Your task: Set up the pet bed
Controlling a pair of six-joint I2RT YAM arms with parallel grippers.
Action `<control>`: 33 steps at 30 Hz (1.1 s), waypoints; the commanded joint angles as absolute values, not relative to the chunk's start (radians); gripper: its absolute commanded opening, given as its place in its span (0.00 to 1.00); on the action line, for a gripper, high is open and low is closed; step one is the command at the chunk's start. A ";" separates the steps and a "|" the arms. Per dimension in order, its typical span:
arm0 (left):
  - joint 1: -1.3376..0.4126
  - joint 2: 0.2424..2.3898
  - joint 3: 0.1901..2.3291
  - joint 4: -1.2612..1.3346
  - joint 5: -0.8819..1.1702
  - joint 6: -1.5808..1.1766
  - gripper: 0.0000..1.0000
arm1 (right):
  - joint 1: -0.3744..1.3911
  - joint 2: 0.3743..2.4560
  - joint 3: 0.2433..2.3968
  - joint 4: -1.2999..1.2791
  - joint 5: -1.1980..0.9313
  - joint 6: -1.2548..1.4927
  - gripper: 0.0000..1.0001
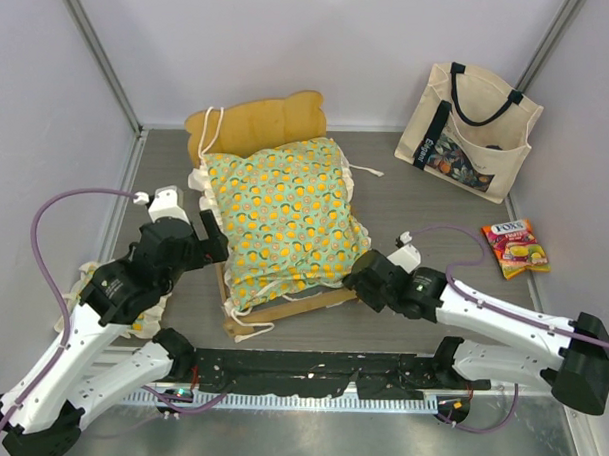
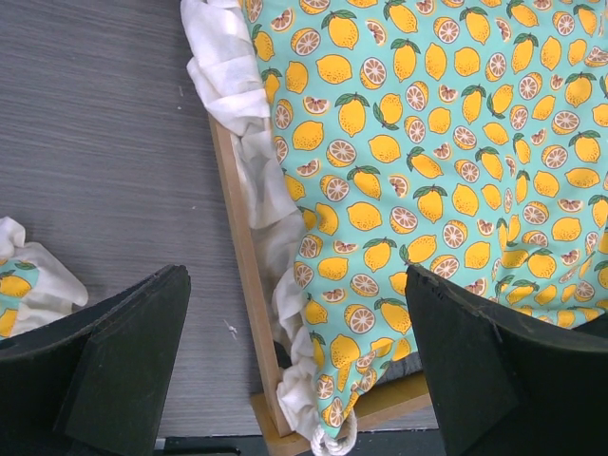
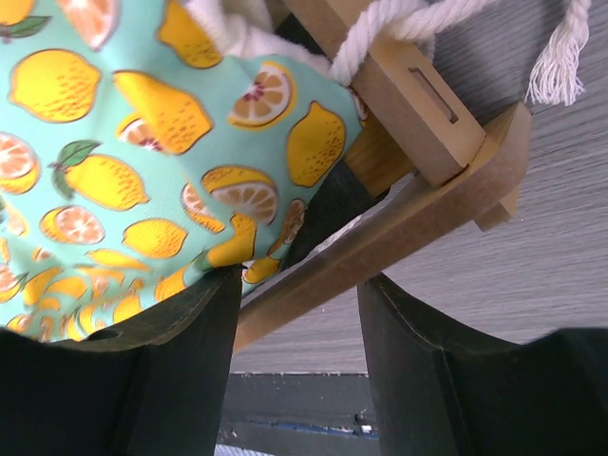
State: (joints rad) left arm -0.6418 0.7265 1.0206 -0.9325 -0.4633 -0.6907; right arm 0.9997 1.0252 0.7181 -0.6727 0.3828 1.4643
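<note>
The pet bed has a light-wood frame with a curved headboard (image 1: 258,121), and its lemon-print mattress cushion (image 1: 285,212) lies on it, ruffles and ties spilling over the rails. My left gripper (image 1: 212,249) hovers wide open above the bed's left side rail (image 2: 242,256). The cushion (image 2: 427,142) and that rail lie between its fingers (image 2: 123,366), untouched. My right gripper (image 1: 355,276) sits low at the bed's near right corner, open (image 3: 299,285). The front rail (image 3: 399,223) crosses its fingertips, and the left finger (image 3: 161,370) touches the cushion's corner (image 3: 114,142).
A small matching ruffled pillow (image 1: 88,280) lies on the table under my left arm, also in the left wrist view (image 2: 19,285). A cream tote bag (image 1: 468,129) leans on the back right wall. A snack packet (image 1: 516,247) lies at the right.
</note>
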 commanded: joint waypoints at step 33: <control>-0.638 0.715 1.014 -0.796 -0.338 -0.603 1.00 | 0.566 1.052 0.670 -0.360 0.152 0.371 0.01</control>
